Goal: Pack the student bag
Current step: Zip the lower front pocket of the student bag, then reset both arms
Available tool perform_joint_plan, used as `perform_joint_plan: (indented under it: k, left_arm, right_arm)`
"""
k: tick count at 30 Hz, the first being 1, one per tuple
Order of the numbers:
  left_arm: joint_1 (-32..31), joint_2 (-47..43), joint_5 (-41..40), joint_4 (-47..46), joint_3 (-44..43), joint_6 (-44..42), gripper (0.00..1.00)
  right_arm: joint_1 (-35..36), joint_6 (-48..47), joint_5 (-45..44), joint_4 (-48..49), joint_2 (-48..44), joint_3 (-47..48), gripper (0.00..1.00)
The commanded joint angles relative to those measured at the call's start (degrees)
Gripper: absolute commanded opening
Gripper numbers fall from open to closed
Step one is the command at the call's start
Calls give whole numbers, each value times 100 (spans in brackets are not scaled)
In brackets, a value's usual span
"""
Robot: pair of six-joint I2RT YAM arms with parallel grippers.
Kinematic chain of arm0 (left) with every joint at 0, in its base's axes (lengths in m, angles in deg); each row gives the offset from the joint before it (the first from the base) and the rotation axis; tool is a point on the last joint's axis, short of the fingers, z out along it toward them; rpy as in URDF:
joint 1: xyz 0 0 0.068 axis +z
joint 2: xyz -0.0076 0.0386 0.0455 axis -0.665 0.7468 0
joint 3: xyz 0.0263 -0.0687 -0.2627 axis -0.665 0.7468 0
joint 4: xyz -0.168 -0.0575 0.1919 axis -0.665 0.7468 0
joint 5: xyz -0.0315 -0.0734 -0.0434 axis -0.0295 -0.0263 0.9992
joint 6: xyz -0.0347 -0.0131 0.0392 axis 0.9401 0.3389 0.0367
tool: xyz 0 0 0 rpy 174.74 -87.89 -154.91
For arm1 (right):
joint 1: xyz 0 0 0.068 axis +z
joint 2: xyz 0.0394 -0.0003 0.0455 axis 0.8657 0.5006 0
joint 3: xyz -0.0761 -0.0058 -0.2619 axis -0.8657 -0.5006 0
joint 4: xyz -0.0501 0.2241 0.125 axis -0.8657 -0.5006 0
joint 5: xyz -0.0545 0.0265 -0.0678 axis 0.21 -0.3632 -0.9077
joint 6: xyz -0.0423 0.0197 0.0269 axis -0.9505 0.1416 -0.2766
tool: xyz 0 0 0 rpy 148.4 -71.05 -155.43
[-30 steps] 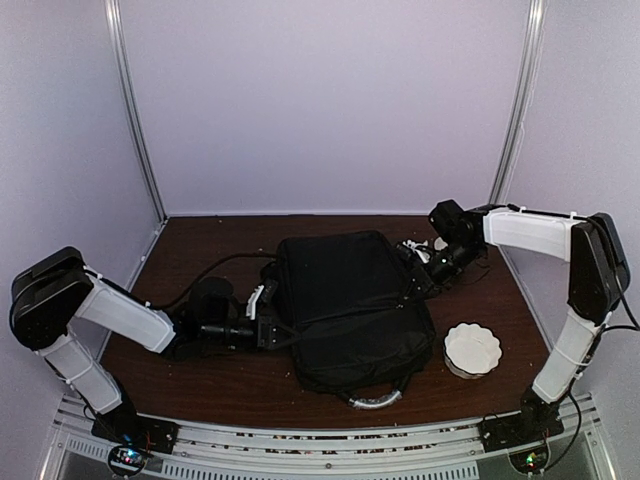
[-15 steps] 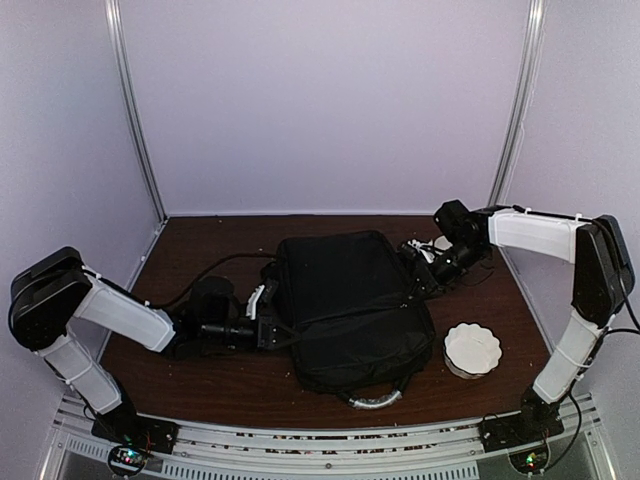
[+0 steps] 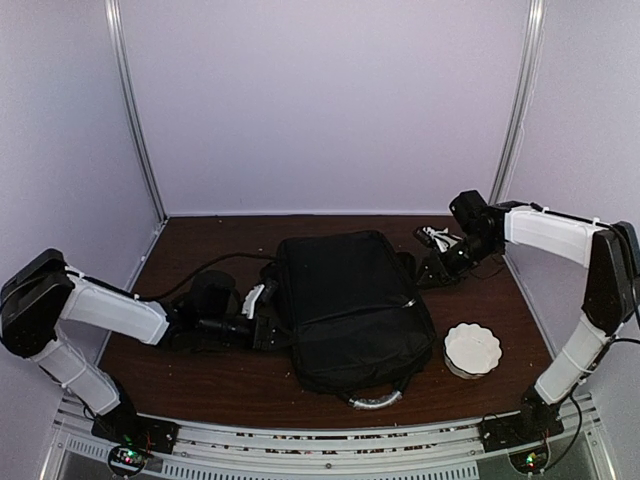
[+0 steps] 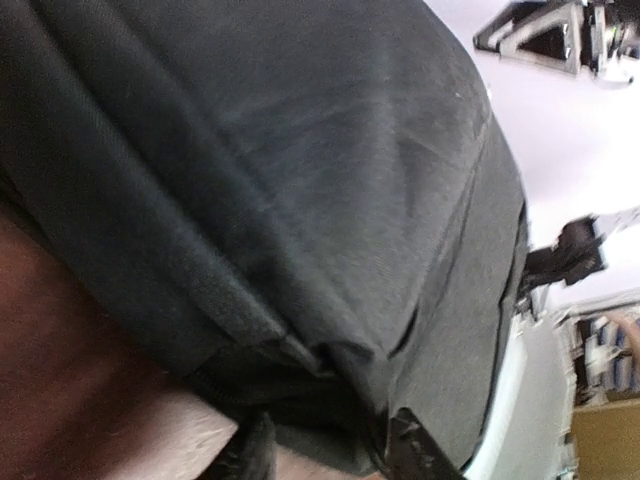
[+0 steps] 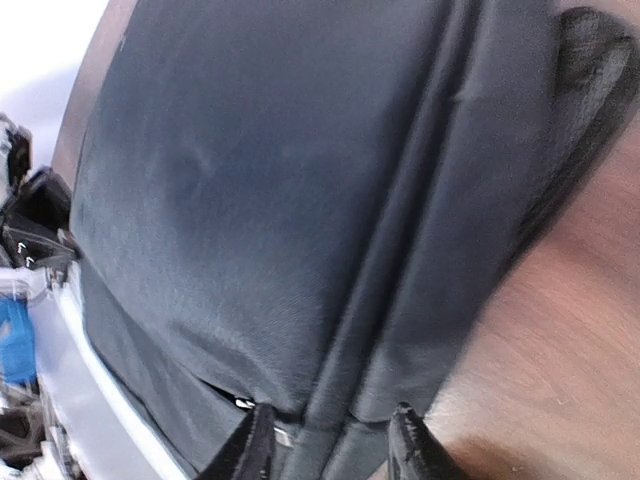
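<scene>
Standing by the arm bases, I saw a metal rail running along the near edge of a dark brown wooden tabletop. Just beyond it the student bag lay flat in the middle of the tabletop, its grey handle curling toward the rail. A small white fluted dish sat just beside the bag's near right corner, apart from it.

The left pincer reached in low from the left and met the bag's left edge about halfway up. Seen from its wrist, the left pincer was released, its two fingertips apart with the bag's lower seam just ahead of them. The right pincer sat near the bag's far right corner, a little clear of the fabric from above. Its wrist view showed the right pincer released too, with a dark band of the bag's fabric running between the tips. I could not tell whether they touched it.

A black cable trailed across the tabletop behind the left arm. Farther back, pale lilac walls closed in the space, with slim metal posts at the corners.

Both wrist views were mostly filled with black cloth, the right one smeared by blur, and the fingertips showed. The bag's zippers were hard to make out.
</scene>
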Motion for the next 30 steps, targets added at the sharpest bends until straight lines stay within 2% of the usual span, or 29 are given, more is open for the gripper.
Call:
perform_joint_plan:
  k: [1,4,7,10,12,13,14,16,18,20,22,25,30]
  left_arm:
    - [54,-862,-673,2038,-645,-1476,46]
    - [96,-1276,-1425,3340,-1117,-2230,51]
    - [172,-1482,-2331,4233,-1677,-2871,52]
    - [286,-1572,-3105,4714,-2186,-3368,54]
    - [347,-1613,-3572,4834,-2451,-3582,57]
    - [382,-1641,-3803,4840,-2568,-3679,57]
    - [403,-1685,-3958,4797,-2636,-3799,53]
    - [414,-1783,-4472,4583,-2698,-3976,49]
    - [438,-1862,-5030,4315,-2693,-4041,58]
    - [500,-1935,-5572,4002,-2612,-3987,95]
    - [624,-2042,-5893,3769,-2496,-3687,98]
    - [735,-2217,-6857,3816,-2403,-2912,98]
    - [760,-2552,-6916,3799,-2443,-3284,98]
  right_arm:
    - [-106,-227,-510,120,-533,213,43]
    - [-278,-452,-580,151,-789,378,44]
    - [-476,-496,-625,465,-1158,396,46]
    - [-634,-513,-833,981,-1664,196,49]
    - [-689,-465,-1160,1447,-2096,-88,55]
    - [-729,-448,-1253,1737,-2305,-264,59]
    - [-768,-450,-1372,1950,-2504,-401,67]
    - [-812,-389,-1697,2284,-2694,-594,98]
    - [-820,-192,-2027,2387,-2658,-738,100]
    - [-824,-297,-2012,2103,-2502,-639,100]
    - [-824,-275,-2260,2139,-2490,-714,100]
    - [-824,-187,-2904,2662,-2848,-1160,100]
    - [-824,49,-3374,2998,-3478,-1361,100]
